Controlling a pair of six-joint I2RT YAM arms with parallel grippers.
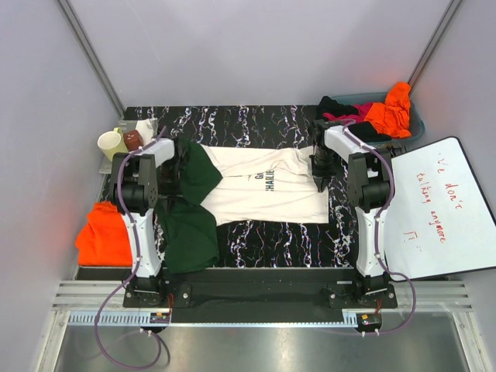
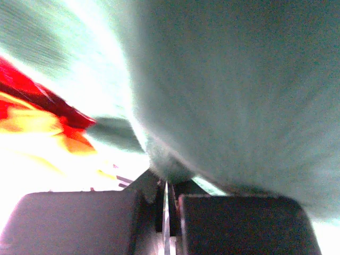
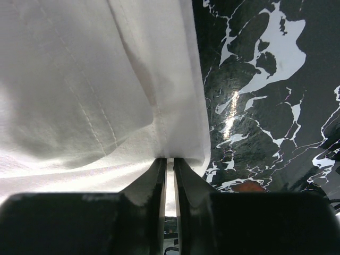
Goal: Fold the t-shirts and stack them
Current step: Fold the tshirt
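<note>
Closest to the lens on the left wrist, the left fingers [image 2: 234,223] are pressed together on a bunch of dark green cloth that fills most of that blurred view. That cloth is a sleeve of the cream cotton t-shirt with dark green sleeves and dark printed lettering [image 1: 263,186]. On the other wrist, the right fingers [image 3: 151,186] stand at a narrow gap with the shirt's stitched cream hem pinched between them, right at the edge of the cloth.

From above I see the shirt spread across the middle of the black marbled desk [image 1: 256,120]. Its sleeves are bunched toward my left arm and its hem lies toward my right.

I judge the cloth light, limp and thin. It should sag between my two holds and drape wherever I let it go, so the doubled hem and the sleeve seam look like the safest places to pinch. A single layer could slide out.

Further out, a folded bright orange t-shirt [image 1: 105,232] lies at the left edge, just beside the left arm. A heap of orange, magenta and black shirts [image 1: 372,115] sits in a blue-grey bin [image 1: 417,124] at the far right corner. A white board with red writing [image 1: 442,209] lies right of the right arm.
</note>
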